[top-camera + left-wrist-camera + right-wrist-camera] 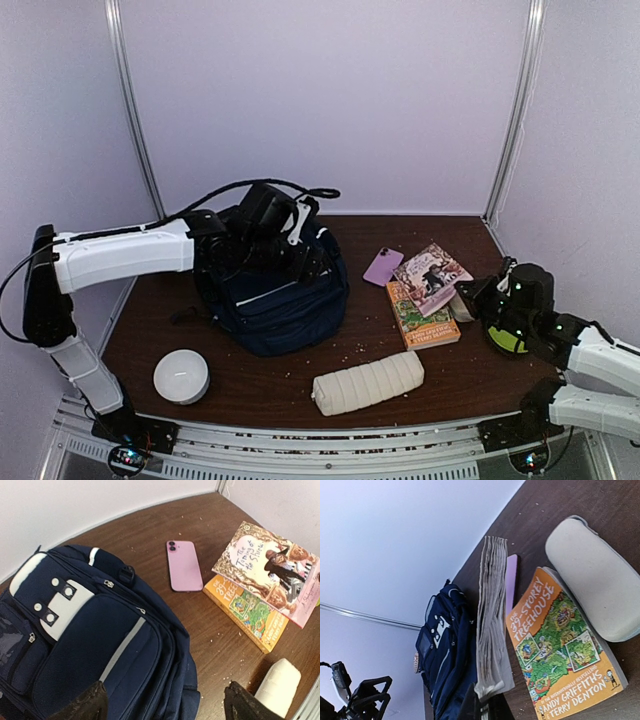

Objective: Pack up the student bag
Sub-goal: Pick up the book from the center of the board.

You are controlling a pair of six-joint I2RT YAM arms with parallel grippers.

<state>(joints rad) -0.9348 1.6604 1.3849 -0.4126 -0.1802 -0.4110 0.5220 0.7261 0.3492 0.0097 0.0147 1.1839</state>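
The student bag [272,292] is a dark navy backpack with white trim, lying on the brown table left of centre. My left gripper [280,232] hovers over its top end. In the left wrist view this gripper [162,707] stands wide open above the bag [100,645], with nothing between its fingers. At the right, my right gripper [468,298] is shut on a corner of the pink paperback [432,275]. The right wrist view shows that book edge-on [492,630], clamped at the bottom of the frame by the gripper [487,707], with the bag [447,655] beyond it.
An orange book [422,318] lies under the pink one. A pink phone [382,266] lies between the books and the bag. A white ribbed pouch [368,382] and a round white container [181,376] sit near the front edge. White walls close off the back and sides.
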